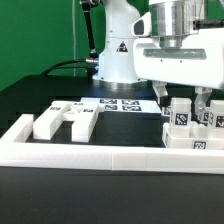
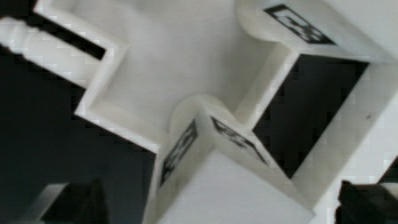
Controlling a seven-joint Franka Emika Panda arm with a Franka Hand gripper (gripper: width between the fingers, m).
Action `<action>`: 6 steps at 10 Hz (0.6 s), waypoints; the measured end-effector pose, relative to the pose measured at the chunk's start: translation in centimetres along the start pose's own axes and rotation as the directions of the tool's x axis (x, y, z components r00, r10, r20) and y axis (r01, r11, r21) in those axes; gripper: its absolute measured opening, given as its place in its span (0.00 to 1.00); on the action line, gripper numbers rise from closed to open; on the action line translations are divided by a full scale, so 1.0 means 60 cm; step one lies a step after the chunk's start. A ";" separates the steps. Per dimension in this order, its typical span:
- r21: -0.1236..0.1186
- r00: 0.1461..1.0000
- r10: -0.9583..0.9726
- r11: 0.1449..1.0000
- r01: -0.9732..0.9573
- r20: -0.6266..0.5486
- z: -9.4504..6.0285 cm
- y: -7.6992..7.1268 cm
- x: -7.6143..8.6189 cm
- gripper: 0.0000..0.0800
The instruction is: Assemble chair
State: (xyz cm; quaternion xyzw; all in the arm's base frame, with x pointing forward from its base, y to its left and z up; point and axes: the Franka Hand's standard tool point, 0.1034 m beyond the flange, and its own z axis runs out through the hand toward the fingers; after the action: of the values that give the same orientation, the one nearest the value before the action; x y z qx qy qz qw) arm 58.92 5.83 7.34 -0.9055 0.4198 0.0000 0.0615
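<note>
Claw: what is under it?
Under the open claw stand white chair parts with black-and-white tags, just behind the low wall. The claw's fingers cover some of their sides, and whatever lies beneath the parts is hidden.

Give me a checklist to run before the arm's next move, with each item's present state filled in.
1. End effector jaws open: ok.
2. Fingers clear of the standing chair part: cannot tell.
3. Standing chair part upright, just behind the border wall: ok.
4. Its joint fully seated: cannot tell.
5. Loose chair parts lying unobstructed on the exterior view's left: ok.
</note>
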 end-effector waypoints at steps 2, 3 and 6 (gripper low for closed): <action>-0.021 0.982 -0.190 0.982 0.190 -0.008 0.000 0.001 -0.001 0.81; -0.023 0.960 -0.281 0.959 0.281 -0.007 0.000 0.000 0.000 0.81; -0.029 0.879 -0.477 0.879 0.476 -0.008 -0.003 -0.001 0.003 0.81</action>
State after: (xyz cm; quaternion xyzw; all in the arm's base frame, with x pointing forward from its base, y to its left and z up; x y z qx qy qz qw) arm 59.09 5.71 7.53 -0.9816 0.1848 -0.0162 0.0445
